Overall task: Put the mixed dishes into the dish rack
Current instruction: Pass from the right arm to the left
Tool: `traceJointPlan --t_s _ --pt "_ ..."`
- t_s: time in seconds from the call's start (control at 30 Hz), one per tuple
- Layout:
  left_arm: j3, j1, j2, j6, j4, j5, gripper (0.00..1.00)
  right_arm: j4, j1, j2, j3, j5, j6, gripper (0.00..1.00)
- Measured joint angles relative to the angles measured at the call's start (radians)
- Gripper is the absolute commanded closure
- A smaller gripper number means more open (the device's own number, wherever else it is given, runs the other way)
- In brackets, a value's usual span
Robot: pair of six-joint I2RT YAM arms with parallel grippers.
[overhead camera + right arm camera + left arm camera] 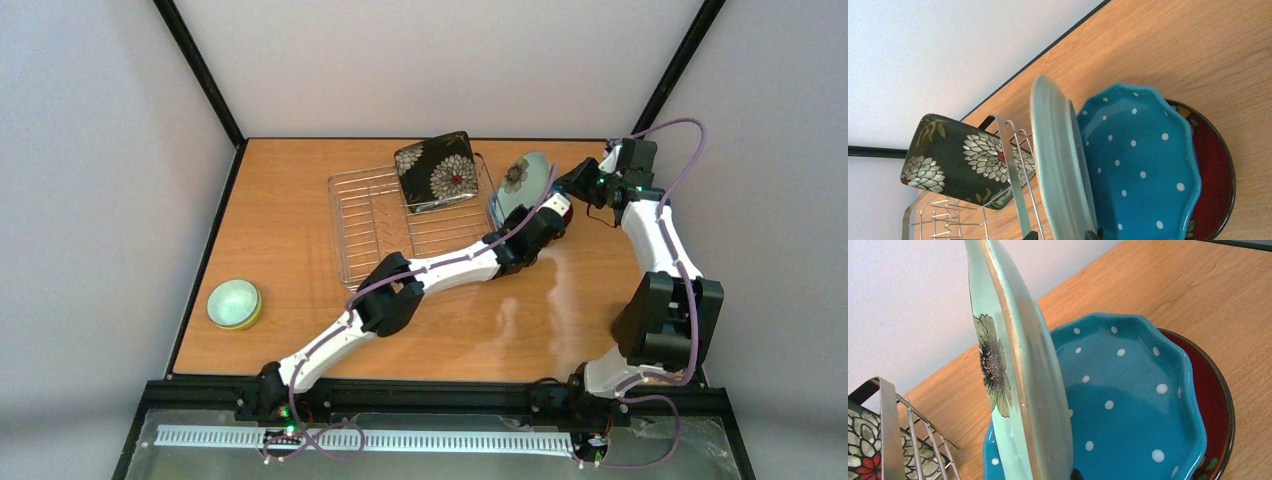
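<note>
Arms converge: left gripper [552, 215] clamped on upright pale mint plate [520, 180], right gripper [563, 188] apart.

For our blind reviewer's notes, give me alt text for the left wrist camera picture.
A pale mint plate, upright on edge with a flower print, fills the foreground before a blue dotted plate lying on a red plate; a wire rack corner shows lower left.

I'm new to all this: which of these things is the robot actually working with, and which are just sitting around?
Part of the job: dish rack, black square floral plate, pale mint plate, blue dotted plate, small red floral plate, mint and yellow-green bowls.
Just there: wooden table.
</note>
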Motion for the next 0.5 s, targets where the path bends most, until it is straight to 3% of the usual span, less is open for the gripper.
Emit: traceJointPlan --t_s 0.5 --pt "-0.060 -0.001 -0.024 0.021 0.055 -0.001 1.00 0.037 0.000 -0.040 -0.033 0.042 0.035 0.42"
